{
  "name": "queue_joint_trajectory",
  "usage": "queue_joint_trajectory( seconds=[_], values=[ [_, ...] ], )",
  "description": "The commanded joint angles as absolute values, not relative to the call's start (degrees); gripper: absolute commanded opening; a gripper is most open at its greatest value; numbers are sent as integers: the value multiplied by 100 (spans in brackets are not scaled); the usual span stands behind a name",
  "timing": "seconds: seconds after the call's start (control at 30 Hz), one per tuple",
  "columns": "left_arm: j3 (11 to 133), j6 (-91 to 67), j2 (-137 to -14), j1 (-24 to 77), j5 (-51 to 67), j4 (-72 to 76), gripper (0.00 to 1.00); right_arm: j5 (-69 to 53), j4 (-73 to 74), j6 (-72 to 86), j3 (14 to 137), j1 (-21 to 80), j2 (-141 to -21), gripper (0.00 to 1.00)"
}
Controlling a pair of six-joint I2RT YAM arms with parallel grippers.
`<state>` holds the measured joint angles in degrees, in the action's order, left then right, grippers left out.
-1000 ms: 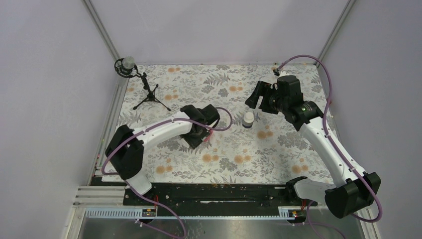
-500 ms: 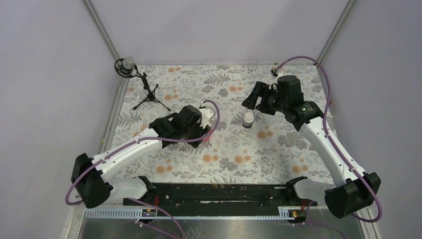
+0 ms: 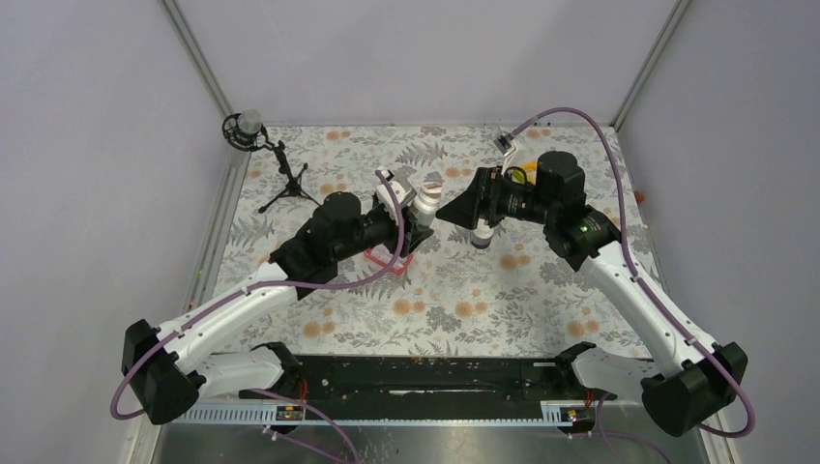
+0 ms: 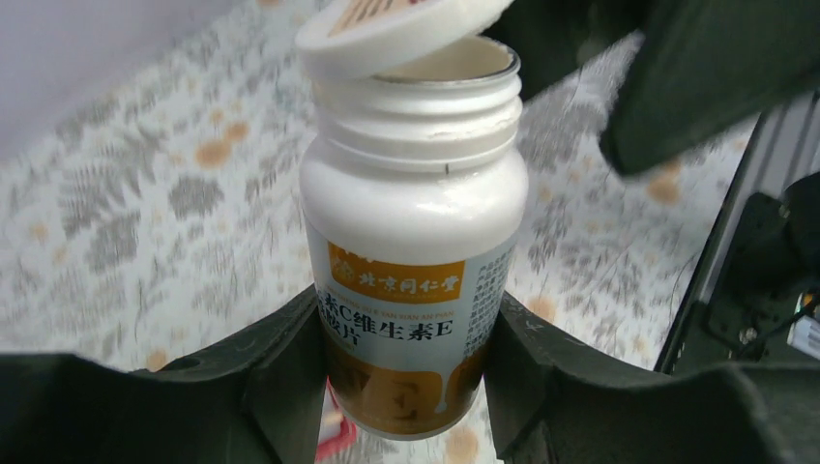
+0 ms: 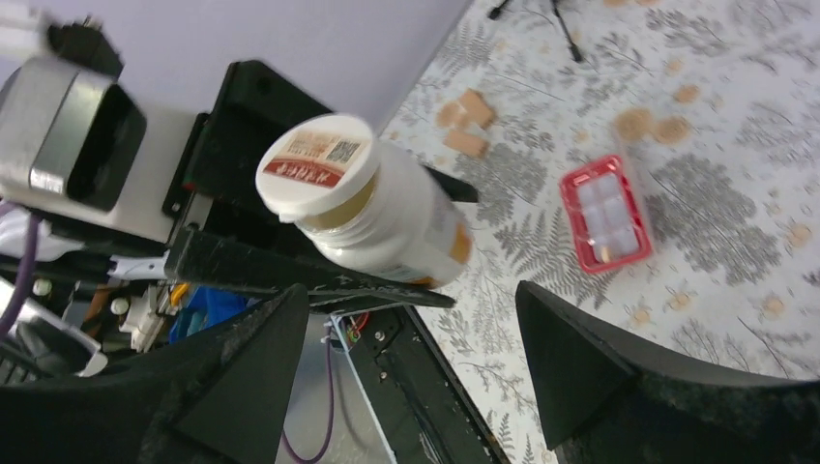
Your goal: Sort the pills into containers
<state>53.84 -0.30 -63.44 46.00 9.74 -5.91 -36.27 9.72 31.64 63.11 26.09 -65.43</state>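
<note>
My left gripper (image 3: pixel 418 217) is shut on a white bottle (image 3: pixel 425 196) with an orange label and holds it raised above the cloth. In the left wrist view the bottle (image 4: pixel 416 242) sits between my fingers, and its white cap (image 4: pixel 396 24) lies tilted and loose on the neck. My right gripper (image 3: pixel 453 208) is open and empty, facing the bottle's top; its view shows the bottle (image 5: pixel 396 227) and cap (image 5: pixel 317 164) just ahead. The red-pink pill tray (image 3: pixel 392 261) lies on the cloth below, with clear compartments (image 5: pixel 604 211) and one small pale grain (image 5: pixel 601 254) inside.
A second white bottle (image 3: pixel 482 232) stands on the floral cloth under the right wrist. A microphone on a small tripod (image 3: pixel 280 174) stands at the back left. A yellow tool (image 3: pixel 519 176) shows behind the right wrist. Grey walls close in both sides.
My left arm has lifted the bottle higher and swung it up and right, uncovering the red tray. My right gripper has moved left, close to the bottle's cap.
</note>
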Motion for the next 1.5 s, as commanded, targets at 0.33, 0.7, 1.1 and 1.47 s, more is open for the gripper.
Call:
queue_joint_trajectory(
  seconds=[0.33,0.7,1.1,1.47],
  values=[
    [5826,92,-6786,4431,2191,1827,0,-3015,430,2251,6997,3037,-6362,86],
    [6028,18,-6935,4426,2477,1826,7,-2321,1373,1531,7676,3436,-6741,70],
    [5710,-540,-6771,4412,1683,1882,94,-1221,1680,1434,7649,3567,-6689,28],
    [4731,-897,-5297,4387,-320,892,99,-528,-39,1426,5649,3654,-6695,30]
  ],
)
